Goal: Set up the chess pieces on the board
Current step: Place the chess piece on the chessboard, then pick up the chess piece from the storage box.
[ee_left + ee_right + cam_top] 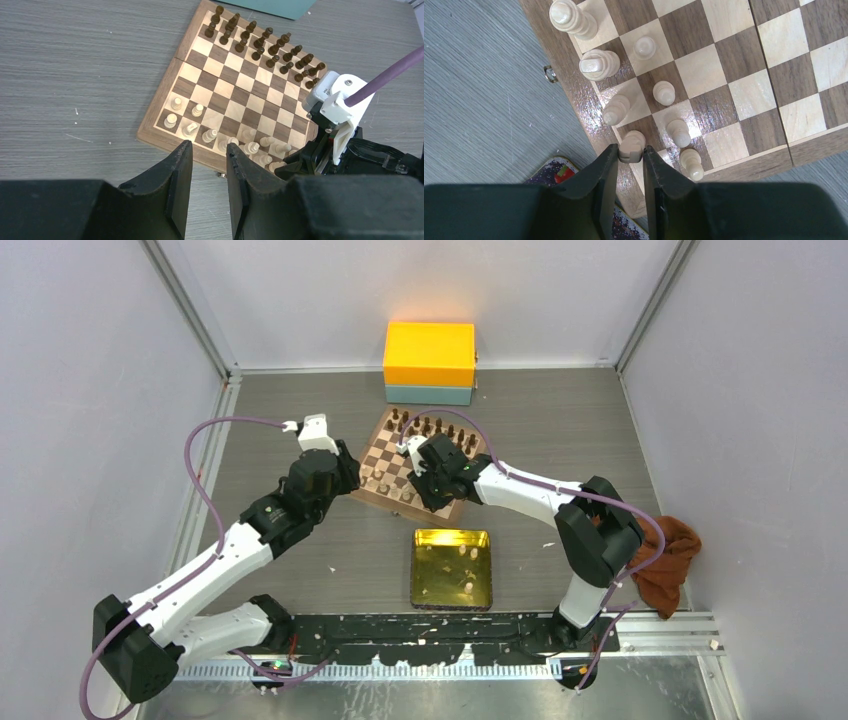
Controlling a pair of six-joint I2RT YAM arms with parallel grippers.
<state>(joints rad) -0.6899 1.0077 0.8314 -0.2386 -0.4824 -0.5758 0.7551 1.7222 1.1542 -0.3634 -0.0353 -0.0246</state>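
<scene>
The board (pixel 395 445) lies at the table's middle back, with dark pieces (pixel 260 42) along its far side. Several cream chess pieces (pixel 210 135) stand in its near rows. My right gripper (pixel 630 152) is shut on a cream piece with a notched top (pixel 632 144), held upright over the board's near corner squares. It reaches in over that board edge in the top view (pixel 428 483). My left gripper (pixel 208 150) is open and empty, just off the board's near edge at its left (pixel 345 468). More cream pieces (pixel 664 92) stand beside the held one.
A gold tin tray (pixel 425 570) with a few cream pieces sits in front of the board. An orange box (pixel 430 353) on a teal box stands behind it. A red-brown cloth (pixel 668 550) lies at the right edge. The tray's printed outer side shows at the bottom of the right wrist view.
</scene>
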